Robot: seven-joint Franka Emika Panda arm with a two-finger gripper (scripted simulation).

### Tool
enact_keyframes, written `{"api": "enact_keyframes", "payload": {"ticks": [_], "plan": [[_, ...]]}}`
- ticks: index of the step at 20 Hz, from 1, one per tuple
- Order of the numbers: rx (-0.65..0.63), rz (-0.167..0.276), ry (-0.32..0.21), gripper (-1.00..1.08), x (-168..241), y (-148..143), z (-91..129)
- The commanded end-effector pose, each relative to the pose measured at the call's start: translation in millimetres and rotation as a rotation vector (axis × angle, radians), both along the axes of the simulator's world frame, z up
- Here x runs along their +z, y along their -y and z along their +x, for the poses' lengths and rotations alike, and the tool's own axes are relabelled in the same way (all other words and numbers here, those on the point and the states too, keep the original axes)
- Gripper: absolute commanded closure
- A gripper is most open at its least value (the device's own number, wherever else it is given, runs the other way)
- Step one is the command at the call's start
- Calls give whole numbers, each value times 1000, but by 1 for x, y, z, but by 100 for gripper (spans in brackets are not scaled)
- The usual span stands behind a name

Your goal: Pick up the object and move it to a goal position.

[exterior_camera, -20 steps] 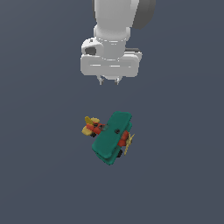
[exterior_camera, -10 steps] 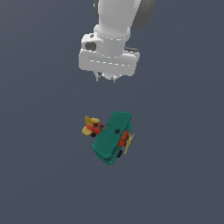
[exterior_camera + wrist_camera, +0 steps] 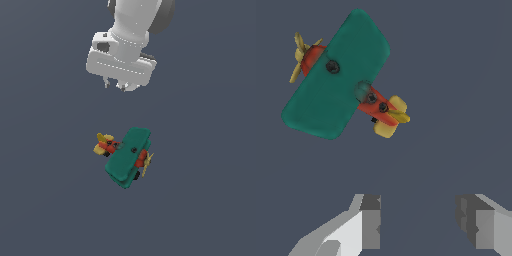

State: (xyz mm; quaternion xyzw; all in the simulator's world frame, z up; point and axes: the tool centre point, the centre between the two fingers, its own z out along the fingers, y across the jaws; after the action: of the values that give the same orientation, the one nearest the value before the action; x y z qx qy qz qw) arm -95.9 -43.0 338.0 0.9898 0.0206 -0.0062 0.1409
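Note:
The object, a toy biplane with teal-green wings, a red-orange body, a yellow propeller and a yellow tail, rests on the dark grey floor. The wrist view shows the same biplane from above, its wide wing facing the camera. My gripper hangs well above the plane, behind it in the exterior view, and touches nothing. Its two fingers stand apart with only bare floor between them, so the gripper is open and empty.
A plain dark grey floor surrounds the plane on every side. The white wrist and arm rise out of the exterior view's top edge.
The gripper has drifted slightly toward the exterior view's left and a little higher. The biplane has not moved.

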Motion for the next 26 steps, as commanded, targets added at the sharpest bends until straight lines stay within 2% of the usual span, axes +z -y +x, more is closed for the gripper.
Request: {"api": "enact_keyframes", "payload": {"ticks": [1, 26], "plan": [[2, -31, -2, -20, 2, 5, -3], [22, -311, 5, -20, 16, 52, -24]]}}
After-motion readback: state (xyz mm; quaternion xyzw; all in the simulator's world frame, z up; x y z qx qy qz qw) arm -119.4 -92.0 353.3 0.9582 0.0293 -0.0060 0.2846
